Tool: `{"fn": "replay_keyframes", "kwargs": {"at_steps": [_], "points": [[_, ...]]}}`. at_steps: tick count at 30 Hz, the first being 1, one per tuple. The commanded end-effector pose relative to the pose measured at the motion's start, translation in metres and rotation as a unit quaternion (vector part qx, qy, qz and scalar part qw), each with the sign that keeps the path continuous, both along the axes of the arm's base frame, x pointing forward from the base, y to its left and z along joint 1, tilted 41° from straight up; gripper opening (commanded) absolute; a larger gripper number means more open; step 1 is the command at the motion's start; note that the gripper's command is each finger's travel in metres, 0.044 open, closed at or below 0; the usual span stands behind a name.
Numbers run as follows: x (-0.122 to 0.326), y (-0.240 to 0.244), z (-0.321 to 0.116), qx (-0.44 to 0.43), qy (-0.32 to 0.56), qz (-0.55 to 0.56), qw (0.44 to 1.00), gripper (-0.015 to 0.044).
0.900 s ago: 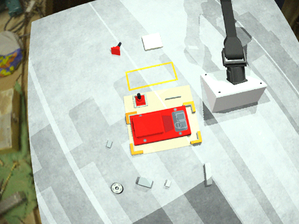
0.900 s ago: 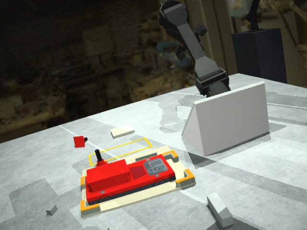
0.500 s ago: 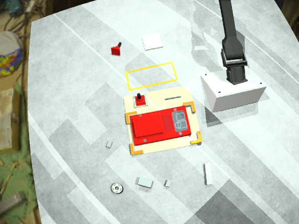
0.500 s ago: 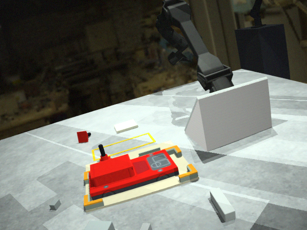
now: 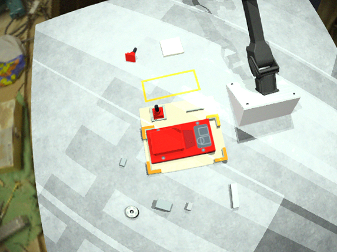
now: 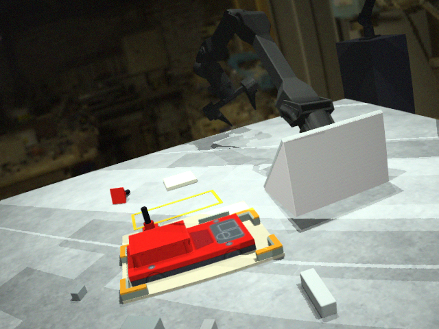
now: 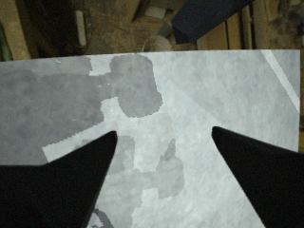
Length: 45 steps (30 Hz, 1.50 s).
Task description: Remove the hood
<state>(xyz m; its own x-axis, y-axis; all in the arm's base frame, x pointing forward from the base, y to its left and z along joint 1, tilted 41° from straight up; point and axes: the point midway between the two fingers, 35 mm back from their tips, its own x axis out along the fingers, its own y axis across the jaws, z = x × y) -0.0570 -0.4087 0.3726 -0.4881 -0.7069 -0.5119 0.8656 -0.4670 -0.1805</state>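
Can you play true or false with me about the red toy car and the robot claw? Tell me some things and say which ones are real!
1. The gripper has its jaws wide open and holds nothing. True.
2. The toy car sits on a cream board with orange corners. True.
3. The yellow marked area already has the car's hood lying inside it. False: only bare table shows inside the yellow outline.
4. The gripper is touching the toy car. False: it hangs in the air near the far edge of the table, well away from the car.
5. A small red block lies on the table beyond the yellow marked area. True.
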Motion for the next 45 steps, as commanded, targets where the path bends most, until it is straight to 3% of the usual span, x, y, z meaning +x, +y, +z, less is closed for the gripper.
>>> {"fn": "replay_keyframes", "kwargs": {"at_steps": [1,11,21,33,45], "points": [[0.034,-0.007,-0.016,0.017,-0.007,0.037,0.999,0.0440],[0.142,-0.009,-0.058,0.064,-0.011,0.148,0.987,0.0440],[0.245,0.021,-0.105,0.122,0.005,0.255,0.959,0.0440],[0.357,0.091,-0.163,0.178,0.036,0.382,0.906,0.0440],[0.430,0.189,-0.229,0.227,0.109,0.468,0.847,0.0440]]}}
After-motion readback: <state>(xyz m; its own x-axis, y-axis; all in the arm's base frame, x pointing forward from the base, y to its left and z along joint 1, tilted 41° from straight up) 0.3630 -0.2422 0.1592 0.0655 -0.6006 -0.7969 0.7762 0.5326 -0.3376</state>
